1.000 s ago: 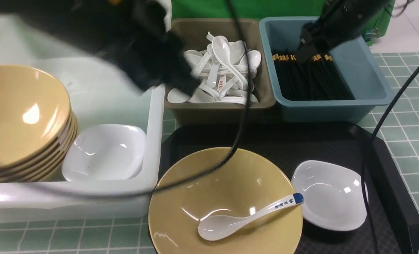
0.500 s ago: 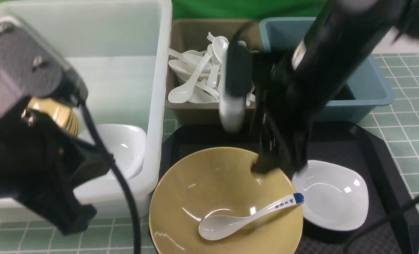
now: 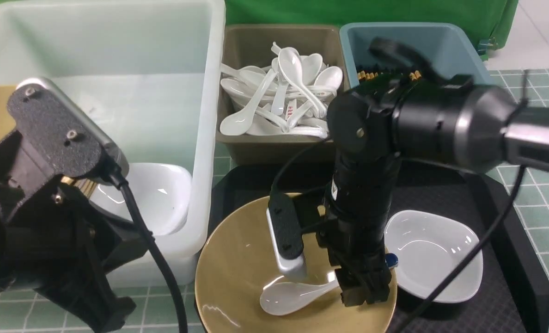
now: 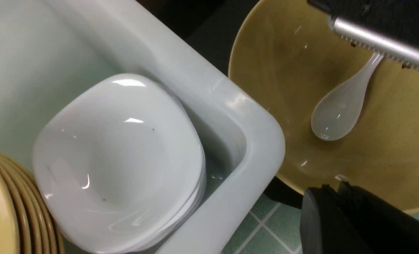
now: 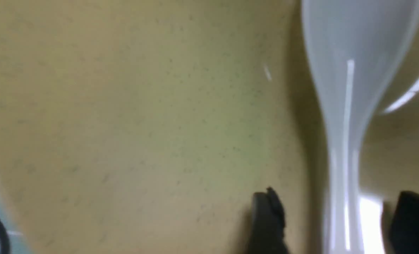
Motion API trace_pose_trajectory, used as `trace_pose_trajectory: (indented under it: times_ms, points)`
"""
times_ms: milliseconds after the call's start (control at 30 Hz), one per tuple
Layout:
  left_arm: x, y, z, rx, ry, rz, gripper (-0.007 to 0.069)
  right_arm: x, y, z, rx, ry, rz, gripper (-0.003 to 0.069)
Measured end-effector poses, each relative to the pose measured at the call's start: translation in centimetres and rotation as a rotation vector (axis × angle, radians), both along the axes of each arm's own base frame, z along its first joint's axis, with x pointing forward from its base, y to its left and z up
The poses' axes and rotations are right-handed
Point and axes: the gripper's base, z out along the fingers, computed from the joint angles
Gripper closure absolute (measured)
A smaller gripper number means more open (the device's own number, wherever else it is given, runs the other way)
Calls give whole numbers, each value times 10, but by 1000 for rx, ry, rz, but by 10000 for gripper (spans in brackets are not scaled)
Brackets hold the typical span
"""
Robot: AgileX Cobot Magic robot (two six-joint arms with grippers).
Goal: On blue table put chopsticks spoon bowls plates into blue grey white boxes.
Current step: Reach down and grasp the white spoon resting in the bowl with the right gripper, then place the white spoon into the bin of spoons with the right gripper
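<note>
Your right gripper (image 3: 364, 292) points down into the yellow bowl (image 3: 237, 273) with its jaws apart, straddling the handle of the white spoon (image 3: 290, 296) without clamping it. The spoon's scoop rests on the bowl's floor, to the left of the gripper. The bowl sits on the black tray (image 3: 445, 185) with a white plate (image 3: 434, 254) just beside it on the right and the grey box (image 3: 279, 149) of spoons behind, while your left gripper (image 3: 87, 296) hangs by the white box (image 3: 206, 138), closed and empty.
</note>
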Motion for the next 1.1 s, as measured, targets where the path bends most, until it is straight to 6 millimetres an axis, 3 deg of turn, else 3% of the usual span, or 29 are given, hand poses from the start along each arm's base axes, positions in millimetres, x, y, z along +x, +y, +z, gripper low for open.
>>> trace_pose_trajectory:
  times_ms: [100,200,233,300,400,567,667,700,800,967,1000,1033,1100]
  points:
    - [2,-1,1,-19,-13,9,618,0,2,-4,-1,2,1,330]
    - [8,-5,-3,-62,1,57,618,2,4,-3,-4,-6,-9,519]
    - [12,-7,-8,-77,18,90,618,4,5,1,1,-19,-21,544]
    - [17,-9,-11,-85,32,118,618,7,6,9,15,-44,-25,540]
    - [34,-7,-16,-105,28,227,618,18,6,47,80,-150,-72,540]
    - [66,15,11,-158,-60,389,618,56,-12,105,214,-341,-250,540]
    - [91,28,27,-190,-90,448,618,90,-21,126,375,-500,-456,540]
    - [92,29,27,-186,-93,449,618,93,-22,128,390,-512,-473,540]
    - [114,31,27,-239,-45,448,618,135,-26,128,608,-639,-733,540]
    - [122,21,15,-276,41,383,618,167,-18,104,752,-710,-830,464]
    - [123,18,13,-283,62,360,618,174,-14,95,776,-710,-855,377]
    - [123,18,13,-284,66,355,618,175,-14,94,782,-708,-864,364]
    - [121,15,12,-291,93,331,618,177,-12,91,801,-666,-940,195]
